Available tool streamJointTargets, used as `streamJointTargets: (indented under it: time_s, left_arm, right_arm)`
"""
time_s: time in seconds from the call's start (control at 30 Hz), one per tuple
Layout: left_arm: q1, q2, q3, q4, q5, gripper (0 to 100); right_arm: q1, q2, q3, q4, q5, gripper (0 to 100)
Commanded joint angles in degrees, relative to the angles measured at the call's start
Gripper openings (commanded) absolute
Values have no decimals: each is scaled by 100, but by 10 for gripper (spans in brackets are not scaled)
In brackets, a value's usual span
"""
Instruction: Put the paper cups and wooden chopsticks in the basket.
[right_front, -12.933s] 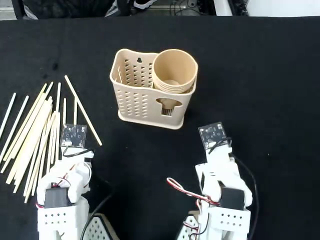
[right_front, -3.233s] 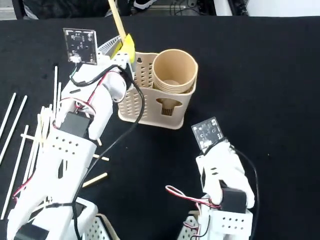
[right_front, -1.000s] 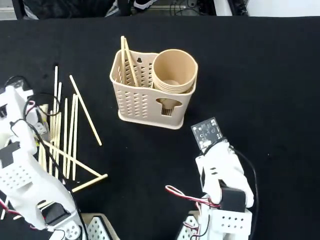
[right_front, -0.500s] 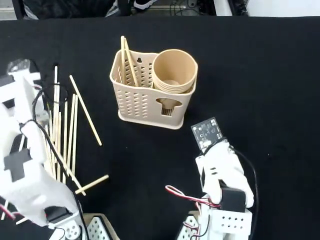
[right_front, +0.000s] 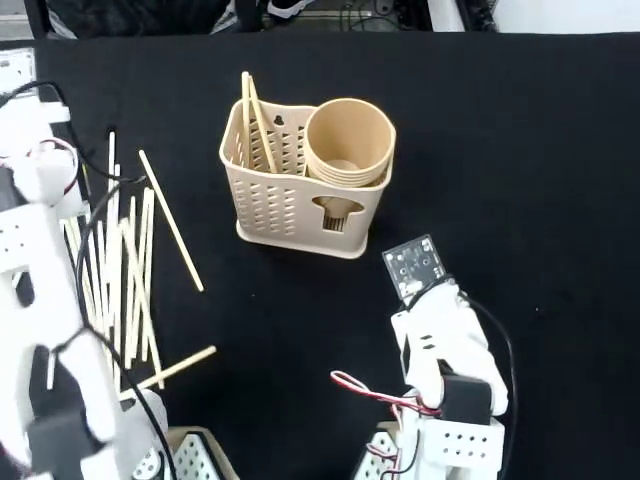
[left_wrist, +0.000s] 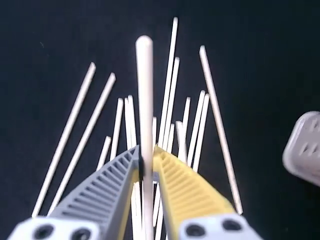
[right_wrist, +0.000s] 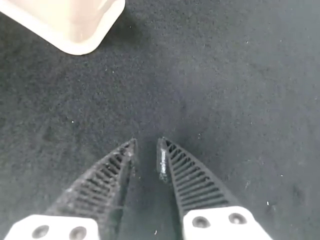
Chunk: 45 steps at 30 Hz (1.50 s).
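The beige basket (right_front: 290, 215) stands mid-table with a stack of paper cups (right_front: 350, 140) in its right compartment and two wooden chopsticks (right_front: 255, 120) upright in its left one. Several loose chopsticks (right_front: 130, 260) lie scattered on the black table to its left. My left arm (right_front: 35, 200) hangs over that pile at the table's left edge. My left gripper (left_wrist: 146, 152) is shut on a single chopstick (left_wrist: 145, 90), lifted above the pile (left_wrist: 190, 125). My right gripper (right_wrist: 146, 150) rests low over bare table near the basket's corner (right_wrist: 70, 25), jaws almost together with nothing between them.
One chopstick (right_front: 170, 220) lies aslant closest to the basket, and another (right_front: 175, 365) lies near the front by the left arm's base. My right arm (right_front: 445, 350) sits folded at the front right. The basket's edge (left_wrist: 305, 150) shows beside the pile.
After the left arm put chopsticks in the basket, it swung back over the pile. In the last second it shifted toward the far left edge. The right arm stayed still.
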<state>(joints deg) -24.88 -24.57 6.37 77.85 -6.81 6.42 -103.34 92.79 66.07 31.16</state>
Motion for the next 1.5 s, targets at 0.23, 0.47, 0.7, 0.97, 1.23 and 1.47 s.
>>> streamJointTargets:
  time_s: [0.23,0.47,0.7,0.97,1.23,1.47]
  left_arm:
    - [822,-2391,629,-1187,501,29]
    - [1789,-3938,1868,-3341,888,29]
    - [3046,-4220,3222,-6444,923,28]
    - [3925,-3763,3125,-6391,932,28]
    - [3969,-3174,3574,-6338,932,29]
    - [3987,-3007,3697,-5829,914,74]
  right_arm:
    - [62,-418,-31,-114,18,81]
    - [62,-418,-31,-114,18,81]
    - [62,-418,-31,-114,18,81]
    - [62,-418,-31,-114,18,81]
    - [62,-418,-31,-114,18,81]
    - [62,-418,-31,-114,18,81]
